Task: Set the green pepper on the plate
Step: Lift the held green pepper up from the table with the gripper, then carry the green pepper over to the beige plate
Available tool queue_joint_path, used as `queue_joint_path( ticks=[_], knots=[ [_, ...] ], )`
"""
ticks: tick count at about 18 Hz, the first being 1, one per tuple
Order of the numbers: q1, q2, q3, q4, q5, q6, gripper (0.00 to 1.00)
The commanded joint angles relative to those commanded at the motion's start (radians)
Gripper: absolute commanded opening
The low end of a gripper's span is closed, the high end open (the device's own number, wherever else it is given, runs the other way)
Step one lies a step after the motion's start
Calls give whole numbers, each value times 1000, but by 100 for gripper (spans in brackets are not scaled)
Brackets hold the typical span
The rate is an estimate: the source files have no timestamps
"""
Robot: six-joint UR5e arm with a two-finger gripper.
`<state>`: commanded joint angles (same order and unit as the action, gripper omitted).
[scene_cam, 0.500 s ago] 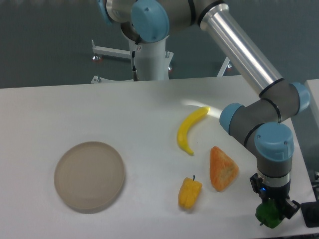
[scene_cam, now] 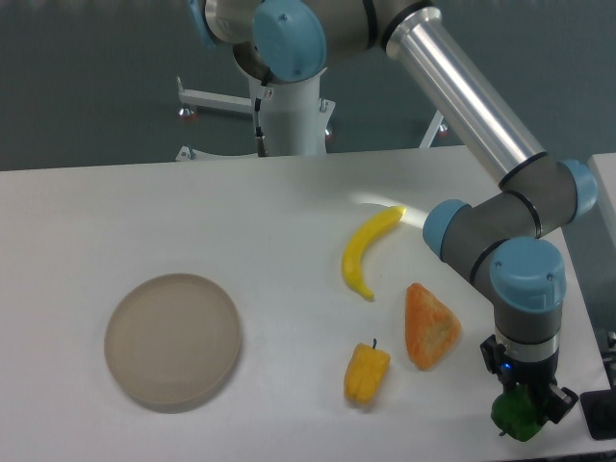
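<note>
The green pepper is a small dark green glossy lump at the front right of the table, close to the front edge. My gripper points down at a slant over it, its fingers at either side of the pepper, which is partly hidden by them. The pepper is raised off the table. The plate is a round beige dish with a low rim at the front left, far from the gripper, with nothing on it.
A yellow pepper with a dark stem, an orange wedge and a yellow banana lie between the plate and the gripper. The table's right edge and front edge are close to the gripper. A dark object sits at the right edge.
The gripper and the green pepper have shifted very slightly to the left. Nothing else has moved.
</note>
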<state>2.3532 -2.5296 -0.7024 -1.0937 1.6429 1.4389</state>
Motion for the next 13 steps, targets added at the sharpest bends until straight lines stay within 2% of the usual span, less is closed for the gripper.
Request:
queue_joint_path(
  ticks=[4, 7, 10, 13],
  knots=[
    [-8, 55, -63, -9, -3, -51, 36],
    [-11, 135, -136, -61, -8, -71, 36],
    [-34, 221, -231, -72, -15, -162, 36],
    [-72, 325, -359, -84, -26, -250, 36]
  ],
)
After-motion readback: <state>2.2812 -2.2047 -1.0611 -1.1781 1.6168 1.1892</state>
